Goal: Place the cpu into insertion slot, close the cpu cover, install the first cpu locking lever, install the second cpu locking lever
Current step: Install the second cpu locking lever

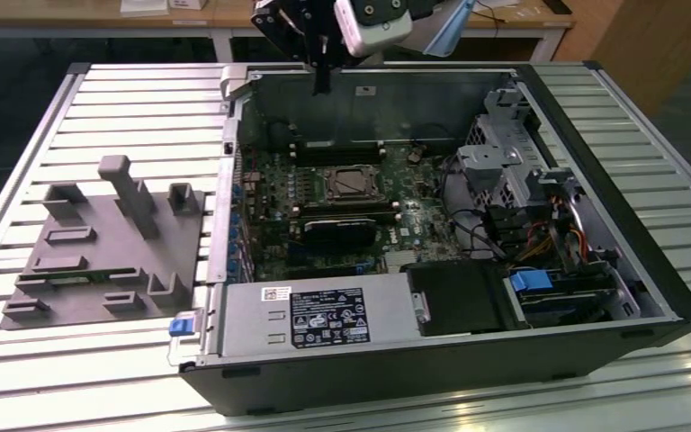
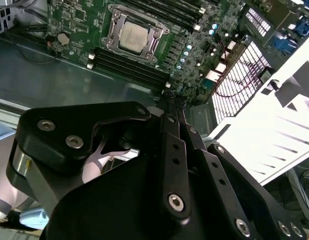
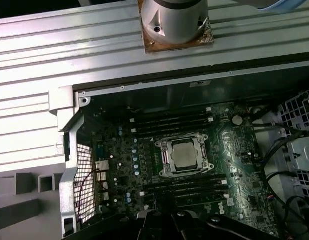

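The cpu (image 1: 348,183) (image 2: 133,38) (image 3: 185,155), a dull silver square, lies flat inside the insertion slot (image 1: 348,171) (image 2: 112,36) (image 3: 163,159) near the middle of the green motherboard (image 1: 276,238) (image 2: 77,20) (image 3: 234,150). The cpu cover (image 1: 371,184) (image 2: 150,45) (image 3: 200,156), a silvery frame with a square window, lies down around the chip, its metal edges framing the silver top in both wrist views. I cannot tell from these views whether either locking lever is latched. Dark memory slots (image 1: 343,211) (image 2: 129,64) (image 3: 170,121) run in parallel rows on two opposite sides of the socket. The motherboard sits in an open computer case (image 1: 633,261) (image 3: 69,130) lying on its side, with a power supply (image 1: 309,317) along the near wall and a drive cage (image 1: 507,171) at the exterior view's right. The case rests on a ribbed metal worktop (image 1: 141,99) (image 3: 69,45), and a grey fixture block (image 1: 100,247) stands on that worktop at the exterior view's left.

My tool (image 1: 320,85) (image 2: 170,107) hangs above the far rim of the case, well apart from the socket and touching nothing. Its black fingers (image 1: 319,76) (image 2: 167,132) lie pressed together to a narrow tip, with nothing held between them.
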Tool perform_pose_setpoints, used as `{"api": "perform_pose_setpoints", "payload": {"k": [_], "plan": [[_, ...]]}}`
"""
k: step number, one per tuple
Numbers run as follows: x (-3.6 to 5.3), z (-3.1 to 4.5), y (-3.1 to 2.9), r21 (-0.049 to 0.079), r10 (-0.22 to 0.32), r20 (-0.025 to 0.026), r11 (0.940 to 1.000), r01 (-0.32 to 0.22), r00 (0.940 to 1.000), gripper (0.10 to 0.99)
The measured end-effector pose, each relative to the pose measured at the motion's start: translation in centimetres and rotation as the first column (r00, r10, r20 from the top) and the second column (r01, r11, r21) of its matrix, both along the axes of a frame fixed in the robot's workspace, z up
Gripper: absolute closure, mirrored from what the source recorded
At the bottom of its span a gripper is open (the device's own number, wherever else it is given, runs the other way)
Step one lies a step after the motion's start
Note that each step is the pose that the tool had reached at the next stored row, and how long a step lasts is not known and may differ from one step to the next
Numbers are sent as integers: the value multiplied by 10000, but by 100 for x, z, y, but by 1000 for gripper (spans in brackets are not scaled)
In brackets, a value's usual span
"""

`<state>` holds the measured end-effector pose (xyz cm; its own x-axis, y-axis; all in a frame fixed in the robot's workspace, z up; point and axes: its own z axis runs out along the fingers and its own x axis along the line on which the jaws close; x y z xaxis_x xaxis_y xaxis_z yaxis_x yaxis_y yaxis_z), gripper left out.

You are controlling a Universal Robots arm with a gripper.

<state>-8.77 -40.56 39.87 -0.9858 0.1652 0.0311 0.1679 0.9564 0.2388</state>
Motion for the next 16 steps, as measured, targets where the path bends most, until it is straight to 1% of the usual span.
{"api": "perform_pose_setpoints", "payload": {"k": [7,16], "plan": [[5,-126,0,1,2,0,10000,-2,10000,984],[36,-290,1,-2,6,0,10000,-6,10000,984]]}}
